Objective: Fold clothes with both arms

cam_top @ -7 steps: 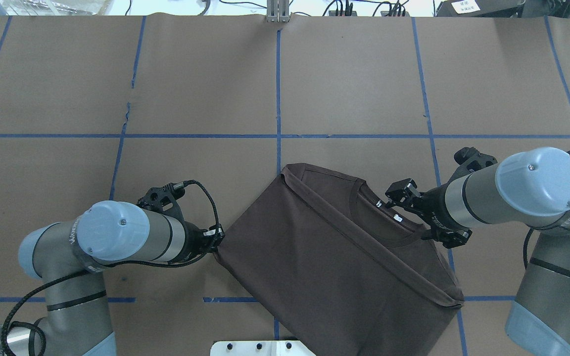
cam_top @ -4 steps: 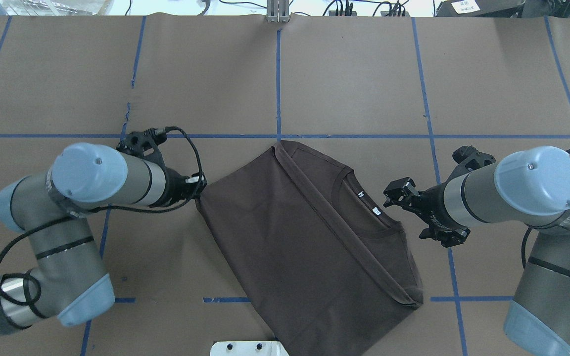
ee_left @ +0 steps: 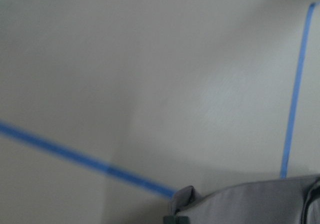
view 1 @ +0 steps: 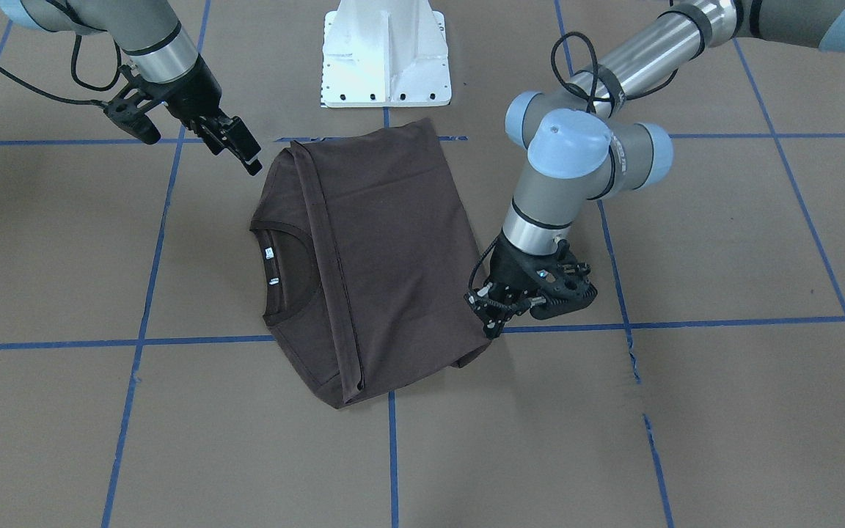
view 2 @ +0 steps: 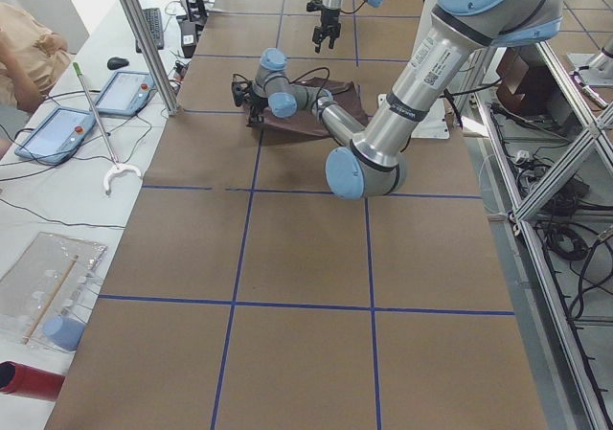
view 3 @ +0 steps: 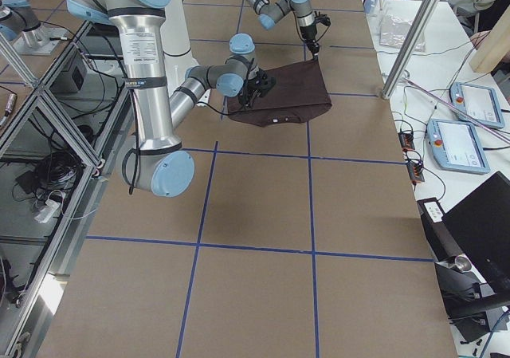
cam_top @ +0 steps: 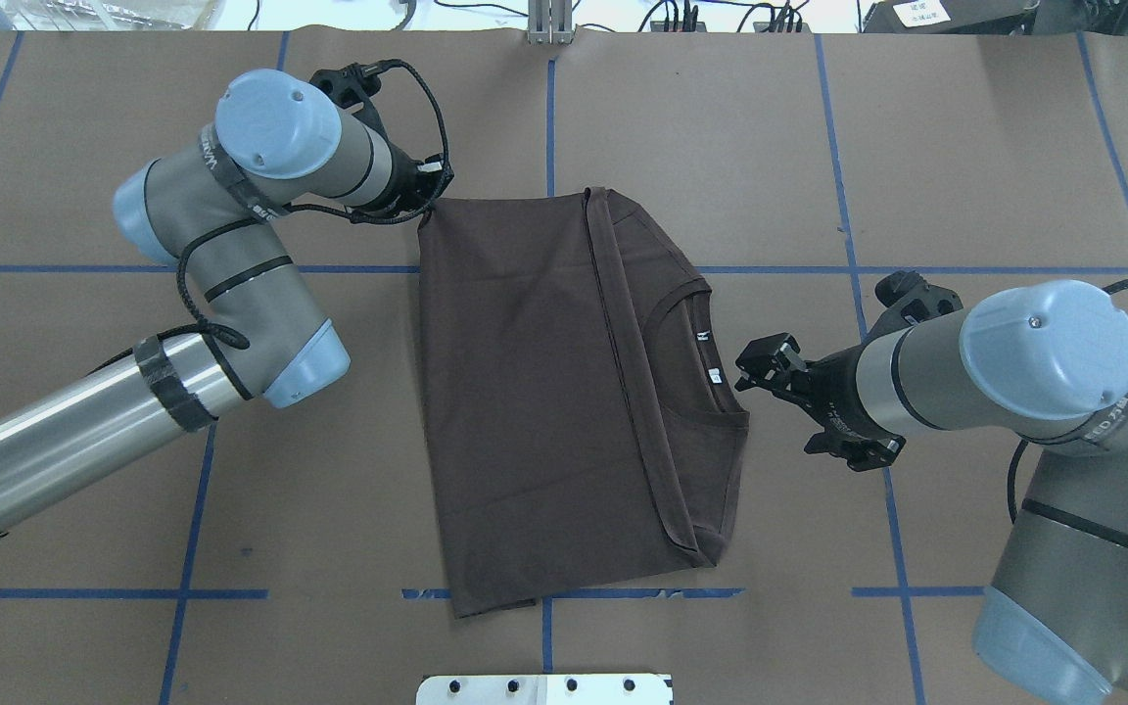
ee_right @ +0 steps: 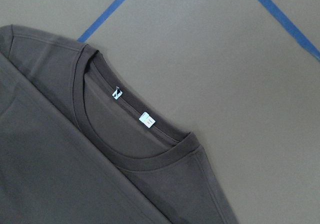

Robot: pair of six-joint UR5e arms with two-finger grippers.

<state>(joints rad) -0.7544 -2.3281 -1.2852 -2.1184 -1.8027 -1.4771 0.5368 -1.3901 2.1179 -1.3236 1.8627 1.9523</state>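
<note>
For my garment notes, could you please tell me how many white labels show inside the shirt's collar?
2. A marked label and a plain label sit side by side on the inner back of the collar. Others may lie hidden under the fold.

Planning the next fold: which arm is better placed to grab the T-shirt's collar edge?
Right. The right gripper hovers open beside the collar; the left gripper pinches the T-shirt at its far corner.

Dark brown T-shirt (ee_right: 55, 184), ribbed collar (ee_right: 145, 160), two white neck labels (ee_right: 146, 119), blue tape lines (ee_right: 107, 12)
</note>
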